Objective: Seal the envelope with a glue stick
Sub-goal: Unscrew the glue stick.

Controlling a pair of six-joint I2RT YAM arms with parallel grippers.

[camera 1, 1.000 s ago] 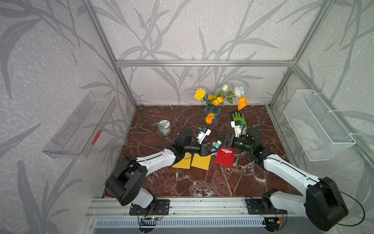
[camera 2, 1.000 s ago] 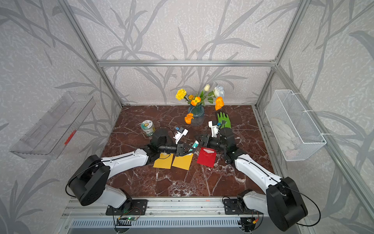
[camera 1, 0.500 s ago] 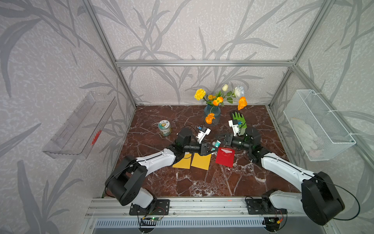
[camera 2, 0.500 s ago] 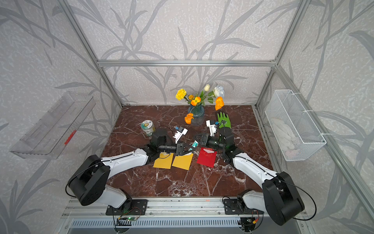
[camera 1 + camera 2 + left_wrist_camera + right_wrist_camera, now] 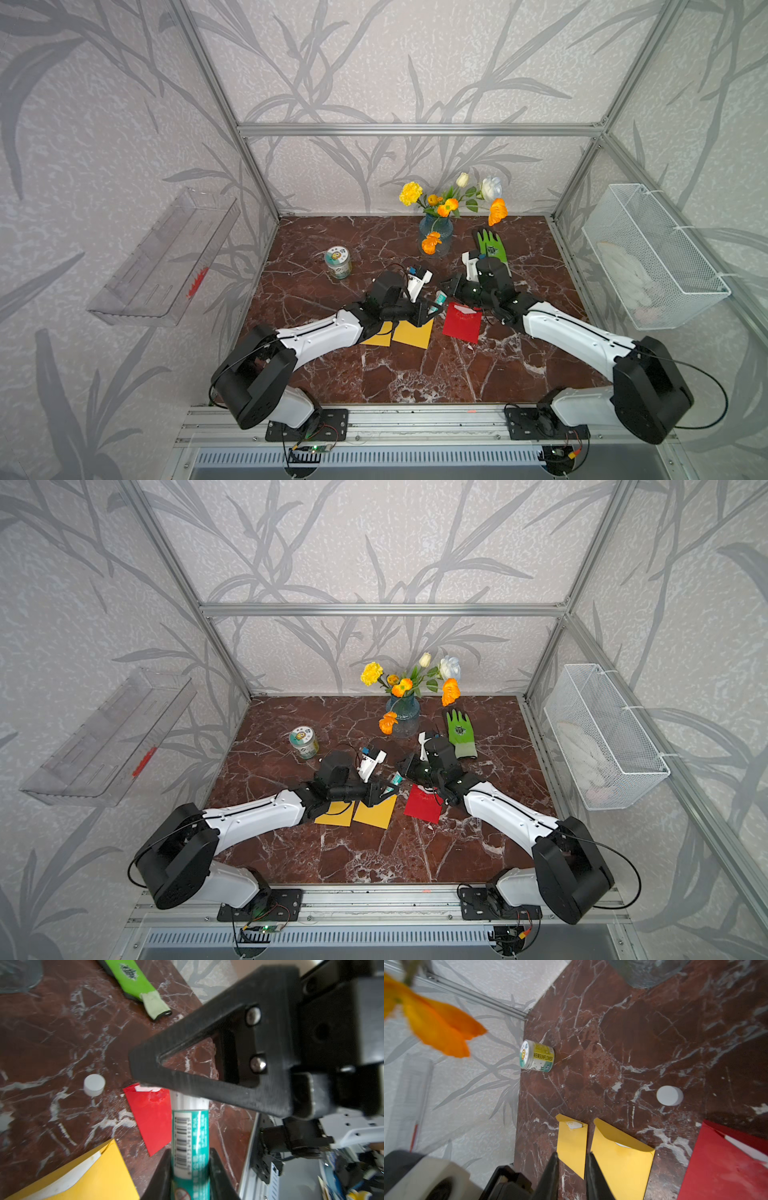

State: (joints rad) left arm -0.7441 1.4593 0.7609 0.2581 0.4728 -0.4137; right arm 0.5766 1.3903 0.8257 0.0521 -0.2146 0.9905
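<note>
On the dark red marble tabletop [image 5: 374, 374], the glue stick [image 5: 191, 1142] is held clear of the surface between the two arms, pinched round its green label by the left gripper [image 5: 190, 1156]. Within the last second the right gripper [image 5: 572, 1157] has gone from part-open to pressed together at the stick's white end, though its finger hides the contact. The white cap [image 5: 94, 1084] already lies loose nearby. This looks like a grip for twisting glue out, with the open-flapped red envelope [image 5: 151, 1113] just beside.
</note>
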